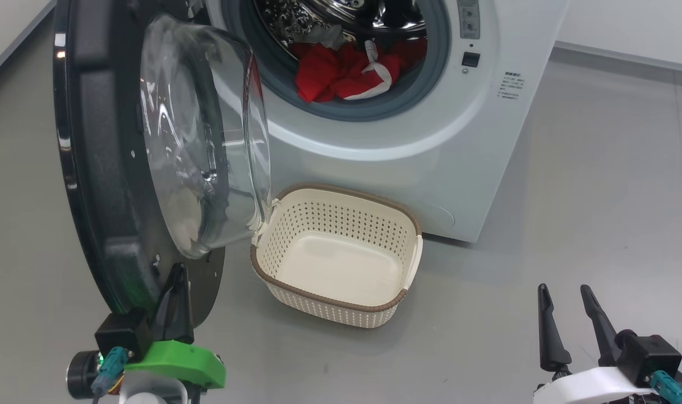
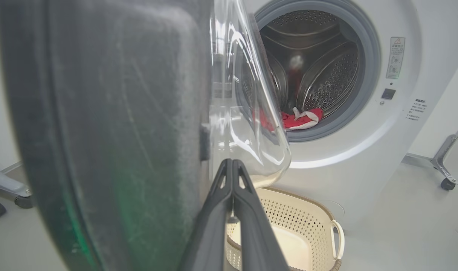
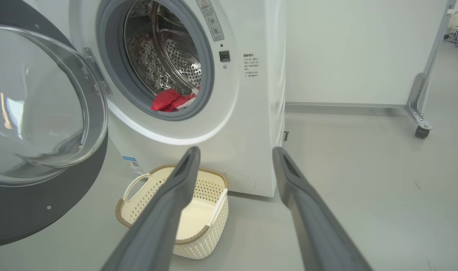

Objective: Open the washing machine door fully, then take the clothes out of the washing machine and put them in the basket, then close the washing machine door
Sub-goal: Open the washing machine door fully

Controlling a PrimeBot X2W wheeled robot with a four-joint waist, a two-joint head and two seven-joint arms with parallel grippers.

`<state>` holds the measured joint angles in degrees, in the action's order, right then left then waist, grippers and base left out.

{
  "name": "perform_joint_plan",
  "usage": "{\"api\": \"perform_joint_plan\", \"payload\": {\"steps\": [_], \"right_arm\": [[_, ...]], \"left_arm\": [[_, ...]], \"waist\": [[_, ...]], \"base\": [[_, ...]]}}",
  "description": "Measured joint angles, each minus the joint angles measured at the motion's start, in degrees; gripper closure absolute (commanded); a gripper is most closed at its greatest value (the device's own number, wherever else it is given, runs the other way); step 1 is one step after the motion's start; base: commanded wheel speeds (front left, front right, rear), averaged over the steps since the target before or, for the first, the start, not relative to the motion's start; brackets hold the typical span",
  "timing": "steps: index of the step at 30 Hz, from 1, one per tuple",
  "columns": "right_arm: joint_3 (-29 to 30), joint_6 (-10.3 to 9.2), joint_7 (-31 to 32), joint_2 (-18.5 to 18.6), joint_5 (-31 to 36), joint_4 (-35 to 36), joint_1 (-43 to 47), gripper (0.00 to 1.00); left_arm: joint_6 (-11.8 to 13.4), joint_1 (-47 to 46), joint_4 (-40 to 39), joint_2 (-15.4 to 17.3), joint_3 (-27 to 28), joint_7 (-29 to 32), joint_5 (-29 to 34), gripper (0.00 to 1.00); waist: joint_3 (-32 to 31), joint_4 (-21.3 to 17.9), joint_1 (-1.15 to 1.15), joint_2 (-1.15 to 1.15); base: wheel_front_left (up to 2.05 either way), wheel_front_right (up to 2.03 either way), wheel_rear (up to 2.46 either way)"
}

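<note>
My left hand (image 1: 178, 272), clenched on nothing, sits at the lower inner rim of the washing machine door (image 1: 94, 168). The door is a stiff, heavy-looking disc standing roughly square to the washing machine (image 1: 431, 168), its glass bowl bulging over the left end of the basket (image 1: 318, 295) on the floor, while my right hand (image 1: 563, 290) hangs released. The clothes (image 1: 346, 73) lie at the drum's front lip in a soft, light, limp heap spread crosswise with no clear long axis, and I'd pinch a raised fold near the white stripe.
</note>
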<state>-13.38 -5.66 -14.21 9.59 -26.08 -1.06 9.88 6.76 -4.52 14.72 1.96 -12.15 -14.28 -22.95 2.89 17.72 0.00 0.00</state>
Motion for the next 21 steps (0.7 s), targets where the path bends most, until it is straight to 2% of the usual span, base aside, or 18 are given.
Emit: {"api": "perform_joint_plan", "payload": {"steps": [7, 21], "right_arm": [[-0.59, 0.15, 0.00, 0.04, 0.52, 0.00, -0.02, 0.00], [-1.63, 0.54, 1.37, 2.31, 2.49, 2.49, -1.81, 0.00]], "left_arm": [[0.00, -0.23, -0.08, -0.05, 3.10, 0.00, 0.01, 1.00], [0.00, -1.74, -1.90, -0.04, 15.85, -0.01, -1.91, 1.00]], "waist": [[0.69, 2.37, 0.00, 0.00], [6.35, 3.60, 0.00, 0.00]], "base": [[0.00, 0.00, 0.00], [0.00, 0.00, 0.00]]}}
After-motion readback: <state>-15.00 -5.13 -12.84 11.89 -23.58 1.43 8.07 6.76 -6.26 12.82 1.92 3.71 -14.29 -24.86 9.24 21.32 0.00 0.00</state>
